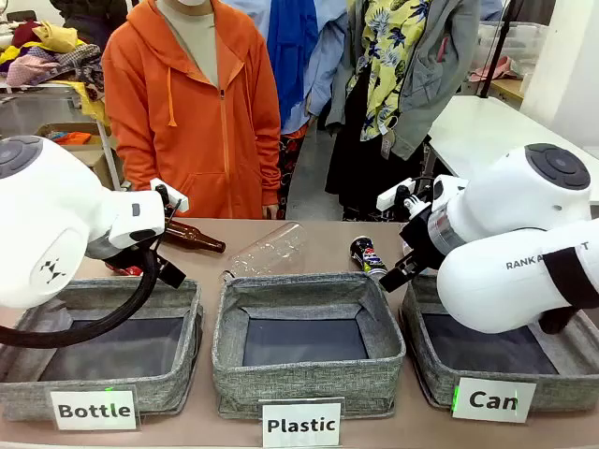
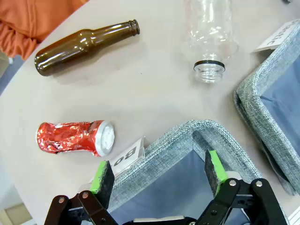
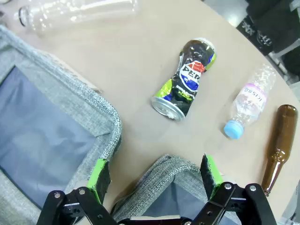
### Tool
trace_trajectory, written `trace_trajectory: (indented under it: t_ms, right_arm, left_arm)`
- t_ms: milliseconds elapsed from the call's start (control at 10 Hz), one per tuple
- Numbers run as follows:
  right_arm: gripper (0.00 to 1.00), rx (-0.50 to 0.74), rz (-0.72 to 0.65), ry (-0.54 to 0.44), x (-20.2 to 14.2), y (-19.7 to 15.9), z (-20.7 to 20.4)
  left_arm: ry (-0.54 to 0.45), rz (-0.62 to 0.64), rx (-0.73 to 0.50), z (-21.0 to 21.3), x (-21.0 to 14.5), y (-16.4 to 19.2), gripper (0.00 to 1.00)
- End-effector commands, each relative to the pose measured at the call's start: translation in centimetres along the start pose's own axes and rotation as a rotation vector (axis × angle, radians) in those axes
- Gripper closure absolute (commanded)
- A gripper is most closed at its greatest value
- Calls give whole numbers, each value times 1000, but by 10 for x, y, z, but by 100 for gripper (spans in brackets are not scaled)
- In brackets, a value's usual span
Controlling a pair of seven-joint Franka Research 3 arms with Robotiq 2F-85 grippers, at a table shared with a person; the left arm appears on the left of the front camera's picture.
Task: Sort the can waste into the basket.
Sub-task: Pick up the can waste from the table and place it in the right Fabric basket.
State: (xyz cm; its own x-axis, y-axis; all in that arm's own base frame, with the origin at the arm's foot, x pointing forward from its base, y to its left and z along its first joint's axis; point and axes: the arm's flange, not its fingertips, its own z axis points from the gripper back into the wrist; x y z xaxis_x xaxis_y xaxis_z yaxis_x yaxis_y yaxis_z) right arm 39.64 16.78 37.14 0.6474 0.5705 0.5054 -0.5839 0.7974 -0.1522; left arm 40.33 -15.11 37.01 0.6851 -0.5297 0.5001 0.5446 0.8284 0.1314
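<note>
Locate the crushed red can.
Left wrist view: the crushed red can lies on the table beside a corner of the Bottle bin, a brown glass bottle beyond it.

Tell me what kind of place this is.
Probably a robotics lab set up for waste-sorting trials: a white left arm and right arm work at a table with a Bottle bin, Plastic bin and Can bin. Piled clothes lie behind the person.

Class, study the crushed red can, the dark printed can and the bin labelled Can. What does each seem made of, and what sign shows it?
The crushed red can: thin metal, likely aluminium, glossy; sharp shiny creases, silvery end. The dark printed can: likely the same, dented, bright metal rim. The bin labelled Can: grey woven fabric, matt; visible weave, soft sagging rim.
</note>
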Motion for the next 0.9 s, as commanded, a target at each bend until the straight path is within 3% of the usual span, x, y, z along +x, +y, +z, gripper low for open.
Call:
trace_trajectory:
  t_ms: [0,800]
  right_arm:
    - [0,0,0,0,0,0,0]
    - [0,0,0,0,0,0,0]
  left_arm:
    - [0,0,0,0,0,0,0]
    - [0,0,0,0,0,0,0]
